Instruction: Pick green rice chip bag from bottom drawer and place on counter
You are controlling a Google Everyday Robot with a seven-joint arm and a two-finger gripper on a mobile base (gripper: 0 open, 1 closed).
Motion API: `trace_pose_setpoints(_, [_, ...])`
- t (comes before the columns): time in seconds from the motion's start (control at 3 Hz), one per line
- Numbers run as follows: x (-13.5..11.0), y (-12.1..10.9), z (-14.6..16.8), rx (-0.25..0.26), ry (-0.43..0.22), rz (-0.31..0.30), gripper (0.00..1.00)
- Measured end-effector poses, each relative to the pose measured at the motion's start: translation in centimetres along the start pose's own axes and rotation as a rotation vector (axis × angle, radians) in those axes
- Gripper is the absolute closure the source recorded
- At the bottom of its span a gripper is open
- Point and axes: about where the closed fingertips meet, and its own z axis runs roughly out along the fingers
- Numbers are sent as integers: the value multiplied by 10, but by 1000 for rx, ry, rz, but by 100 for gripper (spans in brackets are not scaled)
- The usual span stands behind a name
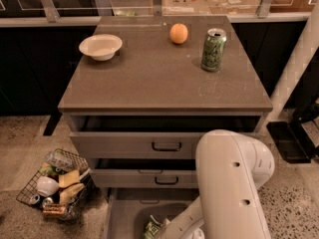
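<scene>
While one green bag [154, 228] lies in bottom drawer [122, 214], arm [230, 193] hides tool there.

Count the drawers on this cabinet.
3, stacked under the counter: top drawer, middle drawer, and the bottom drawer, pulled out furthest, with the green rice chip bag inside. The arm reaches into it; its hand is out of view below the frame. None appears hidden.

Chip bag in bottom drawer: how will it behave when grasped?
Green rice chip bag looks crinkled, so probably floppy and light. Only a corner shows beside the arm; a pinch there likely crumples it. Gripper out of view, below the arm in the bottom drawer.
</scene>
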Motion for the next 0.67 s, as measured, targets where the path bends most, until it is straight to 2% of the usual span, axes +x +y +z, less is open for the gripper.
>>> trace_pose_setpoints(0.67, [1, 18, 48, -91, -61, 35, 0])
